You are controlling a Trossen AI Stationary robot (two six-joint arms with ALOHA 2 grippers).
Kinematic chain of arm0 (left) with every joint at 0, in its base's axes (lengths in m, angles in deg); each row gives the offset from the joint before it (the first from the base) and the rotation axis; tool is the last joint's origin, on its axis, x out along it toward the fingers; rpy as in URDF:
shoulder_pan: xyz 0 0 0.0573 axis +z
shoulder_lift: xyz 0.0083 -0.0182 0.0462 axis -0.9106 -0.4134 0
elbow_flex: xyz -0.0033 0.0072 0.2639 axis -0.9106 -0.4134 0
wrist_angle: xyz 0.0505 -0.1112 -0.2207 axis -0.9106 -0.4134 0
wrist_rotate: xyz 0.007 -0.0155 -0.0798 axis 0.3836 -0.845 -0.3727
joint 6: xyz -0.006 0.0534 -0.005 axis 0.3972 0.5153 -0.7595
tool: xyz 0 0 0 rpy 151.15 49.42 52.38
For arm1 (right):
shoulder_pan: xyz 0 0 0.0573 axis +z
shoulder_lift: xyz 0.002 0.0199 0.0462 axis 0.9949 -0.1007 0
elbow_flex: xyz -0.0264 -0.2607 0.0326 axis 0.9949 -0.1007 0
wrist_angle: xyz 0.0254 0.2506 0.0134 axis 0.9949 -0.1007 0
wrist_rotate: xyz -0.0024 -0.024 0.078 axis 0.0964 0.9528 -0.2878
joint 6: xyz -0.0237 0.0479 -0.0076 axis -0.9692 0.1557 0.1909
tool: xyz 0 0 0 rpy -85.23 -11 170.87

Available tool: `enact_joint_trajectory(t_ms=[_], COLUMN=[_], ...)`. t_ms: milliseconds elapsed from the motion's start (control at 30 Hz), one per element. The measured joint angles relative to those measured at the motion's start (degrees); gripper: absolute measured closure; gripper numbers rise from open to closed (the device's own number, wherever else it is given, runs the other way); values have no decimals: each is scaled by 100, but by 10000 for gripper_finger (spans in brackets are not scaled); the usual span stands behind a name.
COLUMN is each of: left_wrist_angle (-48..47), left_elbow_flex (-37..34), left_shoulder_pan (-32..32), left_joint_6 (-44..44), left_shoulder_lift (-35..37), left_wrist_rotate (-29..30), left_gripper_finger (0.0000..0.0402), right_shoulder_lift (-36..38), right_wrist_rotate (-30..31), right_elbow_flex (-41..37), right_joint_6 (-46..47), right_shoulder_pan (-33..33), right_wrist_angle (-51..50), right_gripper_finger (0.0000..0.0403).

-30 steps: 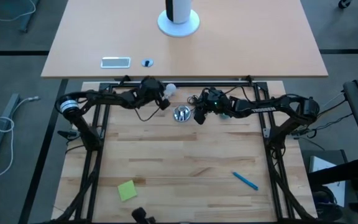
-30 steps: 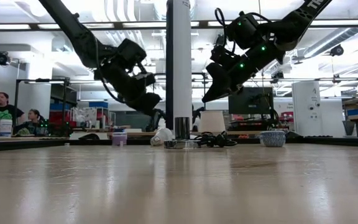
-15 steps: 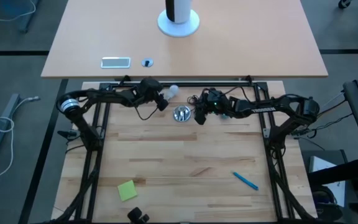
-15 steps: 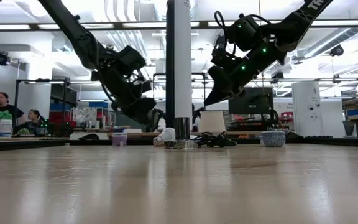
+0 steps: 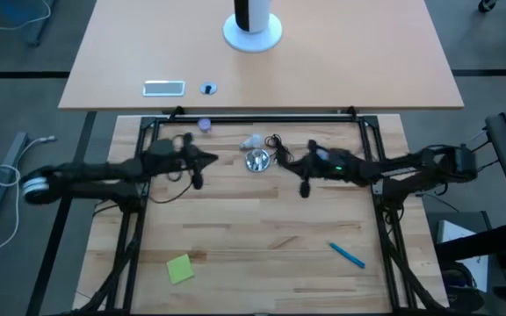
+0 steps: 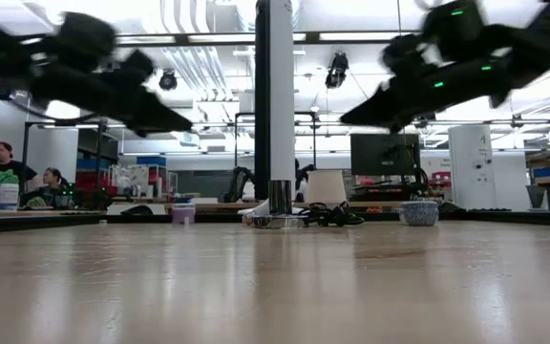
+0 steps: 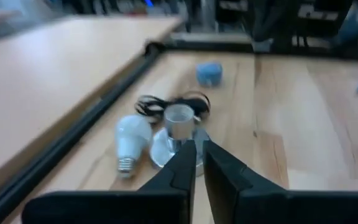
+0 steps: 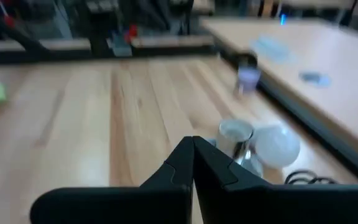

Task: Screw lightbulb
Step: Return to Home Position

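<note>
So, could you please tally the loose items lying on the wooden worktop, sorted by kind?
lightbulb: 1
silver socket with black cord: 1
small round cap: 1
blue pen: 1
green sticky note: 1
blue round tub: 1
Total: 6

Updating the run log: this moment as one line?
small white frosted lightbulb: lying beside shiny silver socket | left gripper: shut, empty | right gripper: shut, empty

Your high view is evenly lit from above, with only faint shadows on the counter (image 5: 253, 228). In the low view the ceiling lights (image 6: 208, 38) glare, and the left arm (image 6: 84, 81) and right arm (image 6: 456, 72) smear. Both wrist views are blurred, the lightbulb (image 7: 132, 135) soft-edged.
</note>
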Motion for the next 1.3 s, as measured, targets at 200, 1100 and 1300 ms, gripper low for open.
enact_joint_trajectory(t_ms=[200,1100,1300], left_wrist_angle=[273,80,76], left_elbow_flex=[-1121,-1707,-1242], left_shoulder_pan=[-22,617,2034], left_joint_6=[-158,419,625], left_shoulder_lift=[1911,3453,2943], left_wrist_rotate=[3,7200,5472], left_gripper_finger=[400,401,401], right_shoulder_lift=[1471,7321,7115], right_wrist_rotate=[2,-125,-125], right_elbow_flex=[-1050,-2295,-2301], right_joint_6=[-110,-142,-113], right_shoulder_pan=[10,476,471], right_wrist_angle=[683,-3221,-3251], right_gripper_finger=[403,403,403])
